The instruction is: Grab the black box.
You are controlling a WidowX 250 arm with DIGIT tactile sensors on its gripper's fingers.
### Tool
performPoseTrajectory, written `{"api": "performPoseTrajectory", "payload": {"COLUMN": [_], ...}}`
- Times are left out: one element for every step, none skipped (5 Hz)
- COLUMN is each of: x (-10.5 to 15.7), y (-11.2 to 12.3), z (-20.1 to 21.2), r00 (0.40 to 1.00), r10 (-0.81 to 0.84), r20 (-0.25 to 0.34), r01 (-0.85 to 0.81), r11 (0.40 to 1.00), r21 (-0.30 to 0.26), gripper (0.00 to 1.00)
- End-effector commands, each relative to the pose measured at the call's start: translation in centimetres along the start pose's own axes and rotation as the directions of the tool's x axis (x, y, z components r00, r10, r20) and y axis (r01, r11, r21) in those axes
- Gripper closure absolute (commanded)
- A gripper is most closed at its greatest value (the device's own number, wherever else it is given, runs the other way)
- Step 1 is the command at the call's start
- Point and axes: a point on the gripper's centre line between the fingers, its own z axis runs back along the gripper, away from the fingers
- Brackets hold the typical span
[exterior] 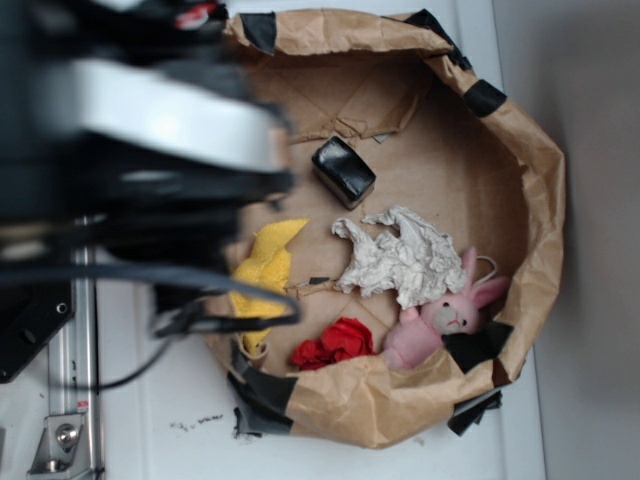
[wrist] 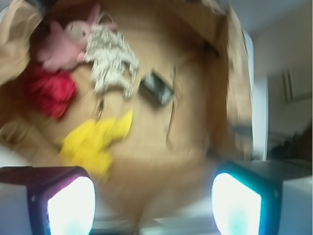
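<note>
you are approaching, not yet grasping: the gripper (wrist: pixel 152 205) is hovering open and empty, well above the brown paper enclosure (exterior: pixel 535 170). the black box (exterior: pixel 343 171) is sitting near its far wall, just beyond the crumpled white paper (exterior: pixel 400 255). next you are needing to centre over the box and descend.

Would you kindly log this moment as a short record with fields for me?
target: black box, lying free on the cardboard floor, untouched
enclosure: brown paper wall with black tape patches
neighbours: white crumpled cloth, yellow cloth, red cloth, pink bunny
gripper: open, empty, away from the box
</note>
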Motion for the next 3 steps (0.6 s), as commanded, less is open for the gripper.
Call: {"api": "performPoseTrajectory", "payload": {"x": [6.3, 6.0, 4.4], "y": [1.2, 1.1, 1.2], "z": [-4.5, -8.3, -10.7], "r00": [0.930, 0.883, 0.869], "r10": [-0.352, -0.461, -0.482], "r20": [0.103, 0.085, 0.114], "r01": [0.347, 0.462, 0.493], "r11": [0.936, 0.887, 0.863], "r21": [0.064, 0.003, -0.106], "gripper": [0.00, 0.00, 0.00]}}
